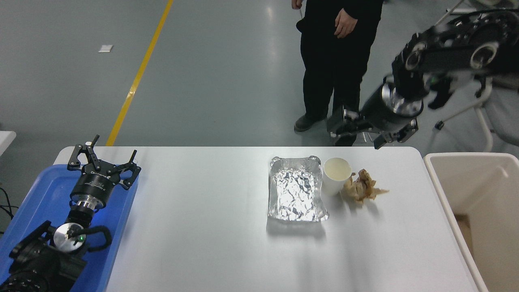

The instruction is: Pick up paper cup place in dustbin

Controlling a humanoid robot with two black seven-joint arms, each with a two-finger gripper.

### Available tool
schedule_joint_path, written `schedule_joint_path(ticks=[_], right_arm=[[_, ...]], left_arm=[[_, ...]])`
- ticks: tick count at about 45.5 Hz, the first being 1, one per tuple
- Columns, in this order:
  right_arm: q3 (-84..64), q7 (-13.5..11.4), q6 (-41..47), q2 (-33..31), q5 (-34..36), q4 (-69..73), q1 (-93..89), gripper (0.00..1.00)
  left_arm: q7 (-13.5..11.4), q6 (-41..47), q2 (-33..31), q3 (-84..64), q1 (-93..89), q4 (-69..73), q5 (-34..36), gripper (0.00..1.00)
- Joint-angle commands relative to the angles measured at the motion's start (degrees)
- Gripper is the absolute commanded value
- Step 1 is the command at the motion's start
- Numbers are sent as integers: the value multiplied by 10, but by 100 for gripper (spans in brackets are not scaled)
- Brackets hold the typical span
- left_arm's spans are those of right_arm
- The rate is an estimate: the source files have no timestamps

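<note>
paper cup upright on table, right gripper raised behind it

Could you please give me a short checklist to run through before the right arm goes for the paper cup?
1. Paper cup upright, mouth up: ok.
2. Space beside the cup: not ok; foil tray touches its left, crumpled brown paper wad crowds its right.
3. Right gripper above the cup: not ok; it hangs high over the table.
4. Right gripper opening: ok.
5. Dustbin open at the table's right: ok.
6. Left gripper parked over the blue tray: ok.
</note>
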Motion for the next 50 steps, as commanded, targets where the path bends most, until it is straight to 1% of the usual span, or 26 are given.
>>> schedule_joint_path(ticks=[1,21,27,36,37,40,46,50], right_arm=[[-36,0,5,16,-6,31,70,100],[-43,1,-24,16,-9,24,25,100],[-44,0,-91,15,-10,20,-21,100],[-39,1,-252,21,-10,-5,-155,98],[-37,1,-286,22,-10,-12,-182,97],[-37,1,-327,25,-10,-25,-221,97],[-36,1,-348,39,-7,-69,-287,96],[-31,2,-355,39,1,-96,-326,93]], left_arm=[[0,0,0,0,-1,0,0,99],[0,0,0,1,-1,-1,0,99],[0,0,0,2,-2,-1,0,99],[1,0,0,3,-2,-1,0,99],[1,0,0,4,-2,-1,0,99],[1,0,0,4,-2,-1,0,99],[1,0,0,4,-2,-1,0,99],[1,0,0,4,-2,-1,0,99]])
